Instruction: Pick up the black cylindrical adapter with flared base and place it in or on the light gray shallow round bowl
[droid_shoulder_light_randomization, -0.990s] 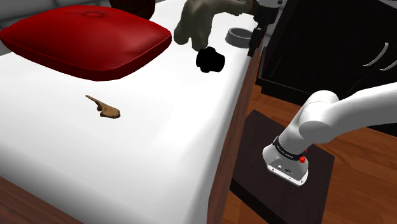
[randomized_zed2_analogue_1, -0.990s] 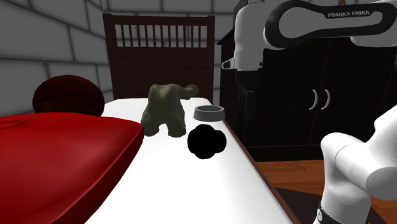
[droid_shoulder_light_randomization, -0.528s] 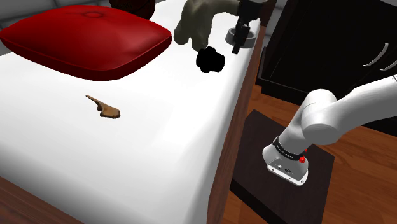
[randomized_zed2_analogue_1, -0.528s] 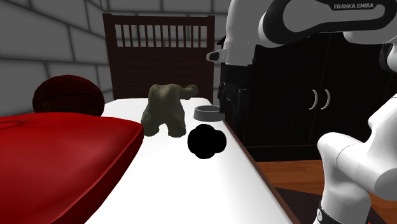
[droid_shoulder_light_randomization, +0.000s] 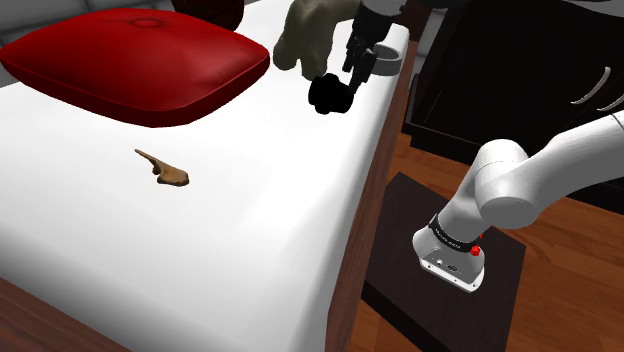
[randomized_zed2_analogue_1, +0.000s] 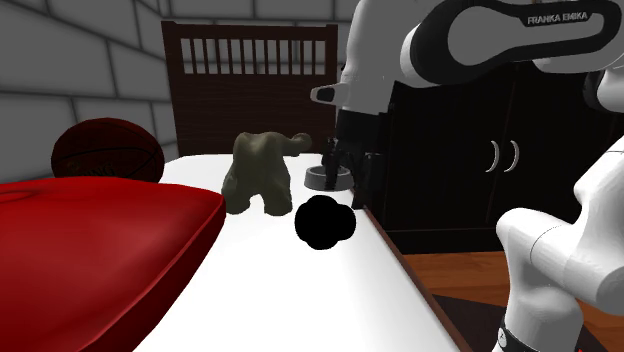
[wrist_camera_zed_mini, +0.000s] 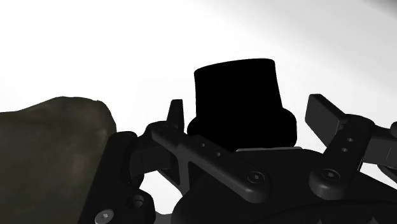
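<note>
The black adapter (droid_shoulder_light_randomization: 330, 95) (randomized_zed2_analogue_1: 324, 223) lies on its side on the white bed top (droid_shoulder_light_randomization: 250, 200). In the wrist view the adapter (wrist_camera_zed_mini: 238, 102) lies just beyond the fingers, apart from both. My gripper (droid_shoulder_light_randomization: 355, 73) (randomized_zed2_analogue_1: 340, 168) (wrist_camera_zed_mini: 250, 113) hangs open close beside and slightly above it, on the bowl's side, holding nothing. The light gray round bowl (droid_shoulder_light_randomization: 388, 58) (randomized_zed2_analogue_1: 317, 179) sits further back near the bed's edge, partly covered by the hand.
An olive animal figure (droid_shoulder_light_randomization: 310, 30) (randomized_zed2_analogue_1: 258, 172) (wrist_camera_zed_mini: 51, 140) stands close behind the adapter. A red cushion (droid_shoulder_light_randomization: 140, 60), a dark red ball (randomized_zed2_analogue_1: 107, 152) and a small brown object (droid_shoulder_light_randomization: 168, 173) lie on the bed. A dark cabinet (randomized_zed2_analogue_1: 480, 150) flanks the wooden bed edge (droid_shoulder_light_randomization: 375, 200).
The gripper has swung from beyond the bed's edge, across the bowl, toward the shoulder view's left and down, ending close to the adapter. The adapter and bowl stayed put.
</note>
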